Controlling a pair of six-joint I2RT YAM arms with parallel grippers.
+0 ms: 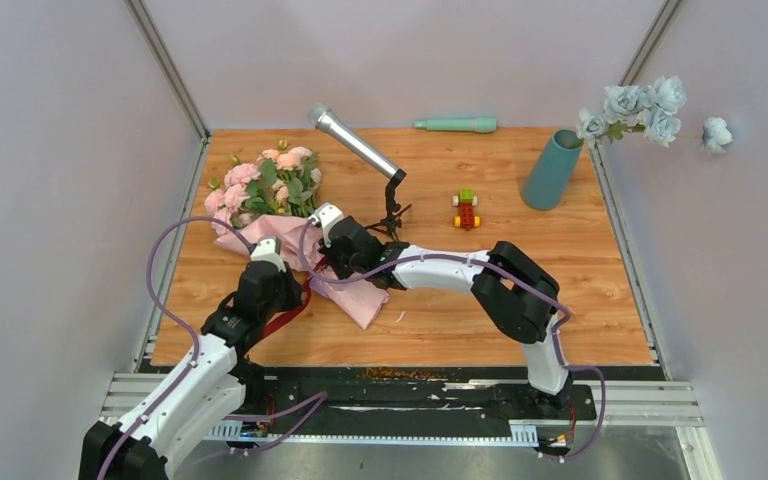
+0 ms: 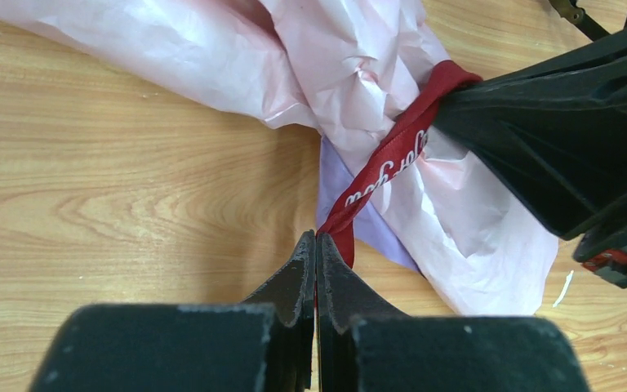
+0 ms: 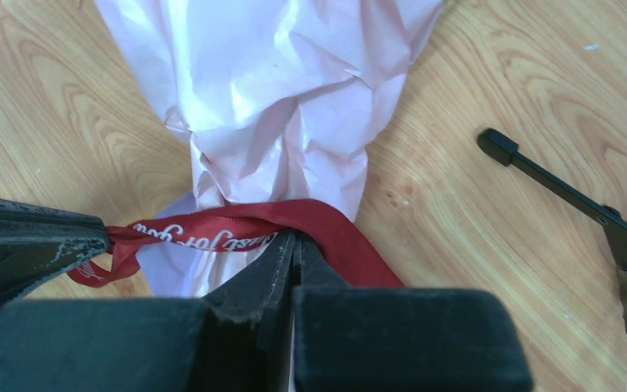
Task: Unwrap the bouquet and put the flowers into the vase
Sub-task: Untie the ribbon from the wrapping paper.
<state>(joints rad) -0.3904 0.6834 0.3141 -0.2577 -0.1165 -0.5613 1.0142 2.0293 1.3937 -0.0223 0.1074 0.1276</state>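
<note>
At the bouquet (image 1: 265, 190), left claw (image 2: 317, 245) and right claw (image 3: 294, 243) each clench the red ribbon (image 2: 384, 163) lettered "for you".

Left arm (image 1: 200, 370), right arm (image 1: 440, 270) converge, jaws seemingly shut

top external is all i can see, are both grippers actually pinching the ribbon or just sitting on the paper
observer: The left one is. In the left wrist view the left gripper is shut, with the ribbon running into its tips.
operator: and the right
observer: Shut too. In the right wrist view the right gripper is closed, with the ribbon passing in at its tips, at the pinched neck of the wrap.
operator: ribbon slack or tight between them
observer: Tight. The left wrist view shows it pulled in a nearly straight line across the paper from one gripper to the other.
</note>
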